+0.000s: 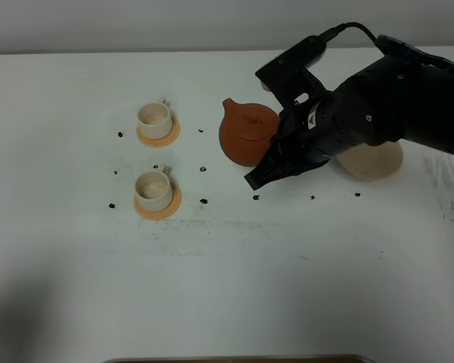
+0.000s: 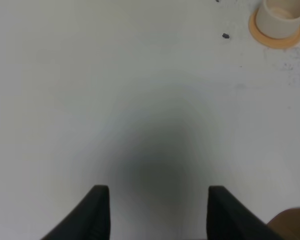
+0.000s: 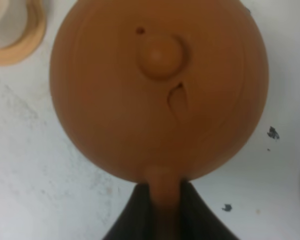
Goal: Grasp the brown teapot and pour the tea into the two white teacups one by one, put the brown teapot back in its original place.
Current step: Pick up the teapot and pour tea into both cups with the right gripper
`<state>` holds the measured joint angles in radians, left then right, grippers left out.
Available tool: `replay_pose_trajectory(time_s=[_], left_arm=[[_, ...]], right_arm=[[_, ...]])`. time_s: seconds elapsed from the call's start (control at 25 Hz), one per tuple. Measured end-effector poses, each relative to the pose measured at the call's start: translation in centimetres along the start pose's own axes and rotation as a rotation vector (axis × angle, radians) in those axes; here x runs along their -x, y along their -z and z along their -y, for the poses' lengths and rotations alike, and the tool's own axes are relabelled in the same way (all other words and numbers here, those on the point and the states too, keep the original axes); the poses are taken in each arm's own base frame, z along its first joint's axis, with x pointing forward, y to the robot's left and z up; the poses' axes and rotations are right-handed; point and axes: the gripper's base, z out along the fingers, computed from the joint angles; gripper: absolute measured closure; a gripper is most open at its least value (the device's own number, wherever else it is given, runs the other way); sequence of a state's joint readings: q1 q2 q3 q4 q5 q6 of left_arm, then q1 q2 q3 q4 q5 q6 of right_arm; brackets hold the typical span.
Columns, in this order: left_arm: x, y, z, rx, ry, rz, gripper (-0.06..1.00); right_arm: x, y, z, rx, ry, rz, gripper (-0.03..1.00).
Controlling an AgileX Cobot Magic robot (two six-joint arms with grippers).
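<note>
In right tool (image 3: 163,212), brown teapot (image 1: 246,136), spout-to-handle axis diagonal, spout far-left.

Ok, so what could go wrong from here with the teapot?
The right gripper pinches the brown teapot only by its thin handle, so the pot may twist or slip when tilted. Nothing holds its knobbed lid, which might drop off during the pour. The white teacups are small next to the pot, so tea could miss and splash the orange coasters.

The black right arm (image 1: 386,98) covers much of the pale cream round saucer (image 1: 374,162), at three o'clock from the squat reddish-brown clay teapot (image 1: 246,132), whose handle it hides. The left wrist view crops one small white cylindrical cup (image 2: 280,17).
</note>
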<state>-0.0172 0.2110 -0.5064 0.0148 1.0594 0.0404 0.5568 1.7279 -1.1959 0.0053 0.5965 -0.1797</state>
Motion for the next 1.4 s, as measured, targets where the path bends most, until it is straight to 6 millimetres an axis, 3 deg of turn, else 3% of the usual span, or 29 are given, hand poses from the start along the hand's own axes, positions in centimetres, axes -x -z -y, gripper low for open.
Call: replay_pose_trajectory(time_s=[0.2, 0.52, 1.12, 1.4], left_arm=[[0.0, 0.0, 0.0, 0.000, 0.000, 0.000, 0.48], [0.0, 0.0, 0.0, 0.000, 0.000, 0.000, 0.48], [0.0, 0.0, 0.0, 0.000, -0.001, 0.000, 0.48], [0.0, 0.0, 0.0, 0.000, -0.001, 0.000, 0.48]], right_arm=[[1.2, -0.6, -0.1, 0.013, 0.029, -0.029, 0.85], [1.4, -1.9, -3.2, 0.066, 0.137, -0.098, 0.85], [2.4, -3.8, -3.5, 0.036, 0.224, -0.109, 0.85], [2.2, -4.2, -4.5, 0.031, 0.316, -0.140, 0.85]])
